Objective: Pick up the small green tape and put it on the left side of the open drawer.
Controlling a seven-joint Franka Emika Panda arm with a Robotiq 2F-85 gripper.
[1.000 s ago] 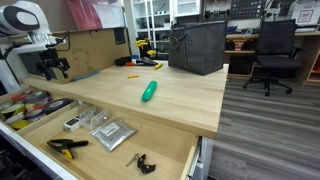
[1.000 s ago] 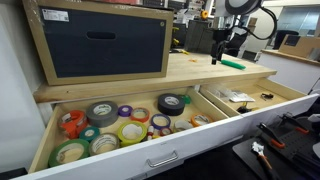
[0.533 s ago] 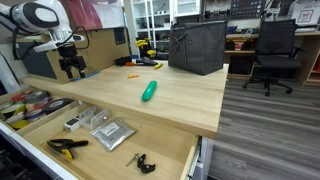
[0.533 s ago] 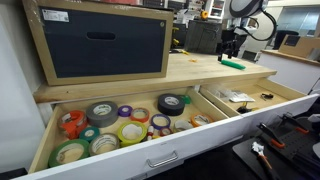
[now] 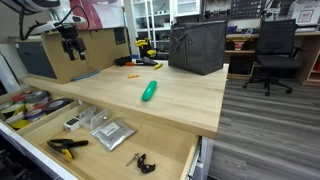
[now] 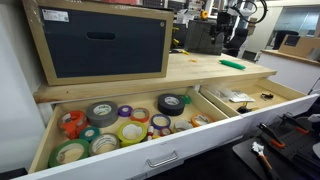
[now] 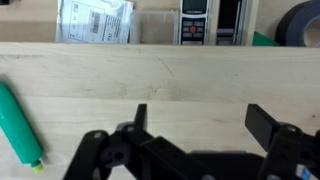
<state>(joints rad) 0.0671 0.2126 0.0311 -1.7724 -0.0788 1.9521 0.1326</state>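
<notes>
My gripper point(image 5: 70, 45) hangs open and empty high above the far left of the tabletop; it also shows in an exterior view point(image 6: 233, 28). In the wrist view the gripper point(image 7: 200, 125) has its jaws spread wide over bare wood. The open drawer point(image 5: 180, 160) is pulled out below the table front; its left part point(image 6: 45, 135) holds several tape rolls. A small teal-green roll point(image 6: 90, 133) lies among them, and a green edge point(image 7: 262, 40) shows beside a black roll point(image 7: 300, 22). I cannot tell which is the small green tape.
A bright green oblong item point(image 5: 149, 91) lies mid-table, seen also in the wrist view point(image 7: 20, 125). A black point(image 5: 65, 147) and yellow spring clamp and a silvery packet point(image 5: 110, 131) lie in the drawer. A brown box point(image 6: 100, 40) and a dark bag point(image 5: 195, 47) stand on the table.
My gripper has risen and moved toward the back of the table, still open and empty. Nothing else has moved.
</notes>
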